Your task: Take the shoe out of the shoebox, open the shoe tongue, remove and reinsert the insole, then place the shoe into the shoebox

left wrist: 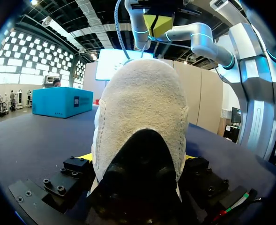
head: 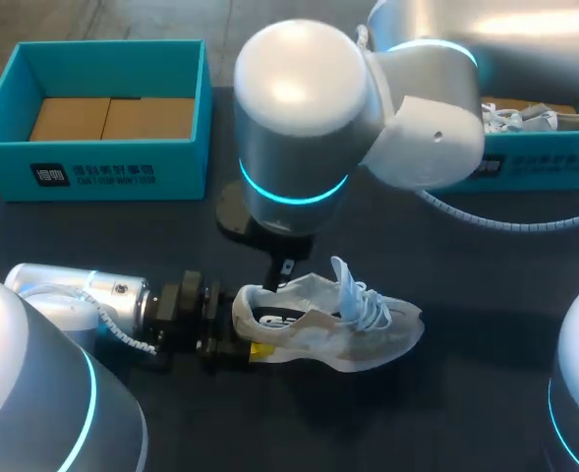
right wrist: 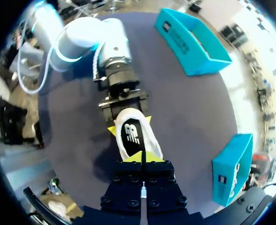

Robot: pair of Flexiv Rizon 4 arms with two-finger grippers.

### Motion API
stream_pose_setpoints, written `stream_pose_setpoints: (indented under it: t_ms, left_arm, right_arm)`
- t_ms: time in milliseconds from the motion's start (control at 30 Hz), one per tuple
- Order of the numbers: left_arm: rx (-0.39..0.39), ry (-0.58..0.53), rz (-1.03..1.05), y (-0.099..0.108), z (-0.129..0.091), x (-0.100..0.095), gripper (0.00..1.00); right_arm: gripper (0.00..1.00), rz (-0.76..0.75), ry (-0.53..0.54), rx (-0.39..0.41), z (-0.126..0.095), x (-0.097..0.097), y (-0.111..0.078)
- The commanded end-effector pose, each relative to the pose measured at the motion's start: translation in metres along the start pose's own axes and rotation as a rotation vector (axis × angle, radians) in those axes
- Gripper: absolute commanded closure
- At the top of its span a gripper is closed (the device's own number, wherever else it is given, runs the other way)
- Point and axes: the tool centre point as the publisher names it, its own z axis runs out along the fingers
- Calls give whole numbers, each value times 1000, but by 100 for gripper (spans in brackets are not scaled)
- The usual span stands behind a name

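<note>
The left shoebox (head: 92,175), teal with cardboard inside, bears a dark label with pale print on its front wall. Beside it on the table (head: 466,256), outside both boxes, rests the white shoe (head: 348,324). The left gripper (head: 238,332) clamps its heel from both sides. Its own view shows only suede heel, while the right wrist view looks down onto a white logo on the dark insole. The right gripper (right wrist: 141,157) hangs above the shoe's opening, tips pressed together, nothing visible between them. The right shoebox (head: 545,162), labelled alike, holds another shoe (head: 535,118).
</note>
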Motion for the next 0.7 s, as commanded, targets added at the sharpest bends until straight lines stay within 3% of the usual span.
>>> stream_pose_setpoints:
  t_ms: [33, 167, 700]
  left_arm:
    - [-1, -2, 0, 3, -1, 0, 100]
    - [-1, -2, 0, 3, -1, 0, 100]
    - [-1, -2, 0, 3, -1, 0, 100]
  right_arm:
    - [100, -49, 69, -7, 1, -7, -4]
    - [100, -114, 62, -6, 15, -3, 6]
    - [100, -211, 68, 34, 73, 4, 9]
